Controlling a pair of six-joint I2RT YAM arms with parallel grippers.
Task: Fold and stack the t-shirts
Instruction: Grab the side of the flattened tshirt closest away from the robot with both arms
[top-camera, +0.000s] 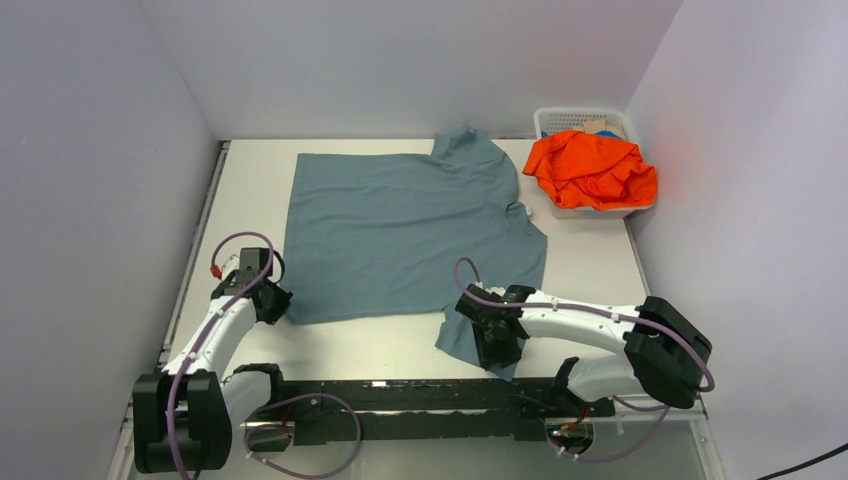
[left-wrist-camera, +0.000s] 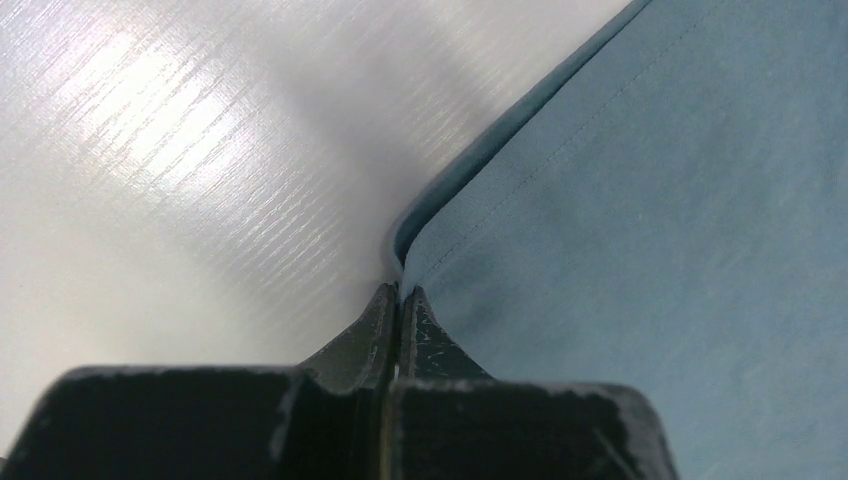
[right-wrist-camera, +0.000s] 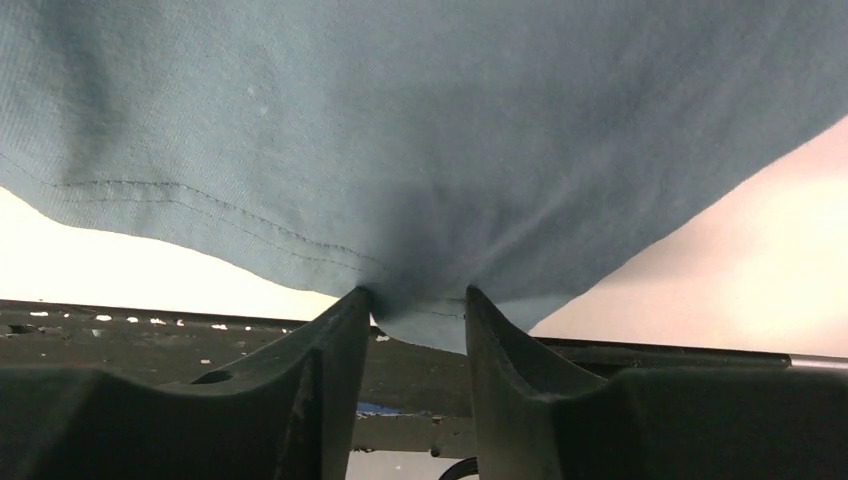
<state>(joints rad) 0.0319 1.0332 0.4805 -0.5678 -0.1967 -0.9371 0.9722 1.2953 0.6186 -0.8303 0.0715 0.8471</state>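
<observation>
The left arm and the right arm are built from white tube-like links joined by bulky black joint housings, and their black bases sit on a black rail. A thin mauve cable runs in loops along each arm, and the left one carries a small red plug. The left pincer and the right pincer are black, with wedge-shaped fingers.

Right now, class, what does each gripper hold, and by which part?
Left gripper pinches the blue shirt by a hem corner. Right gripper straddles its sleeve edge; a firm grip cannot be told.
</observation>
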